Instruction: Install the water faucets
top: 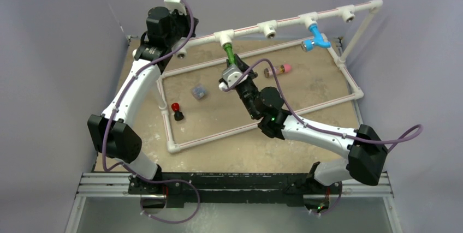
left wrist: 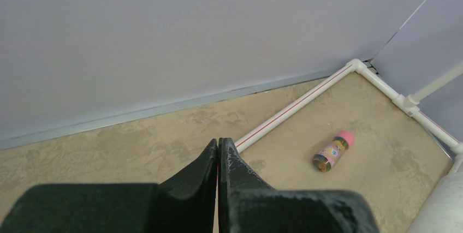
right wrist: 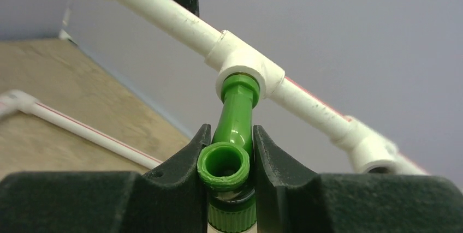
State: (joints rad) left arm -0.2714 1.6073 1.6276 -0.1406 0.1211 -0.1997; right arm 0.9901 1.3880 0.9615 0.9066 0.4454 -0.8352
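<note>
Right end effector (right wrist: 229,137) grips green faucet (right wrist: 236,115) at frame centre, w/ top end in T-fitting (right wrist: 256,69). Risk: tilted twist may jam thread, or fingers (right wrist: 183,165) slip. Left end effector (left wrist: 218,148) closed, empty.

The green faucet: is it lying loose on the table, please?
No, the green faucet sits in a white T-fitting on the raised pipe, clasped by the right gripper.
</note>
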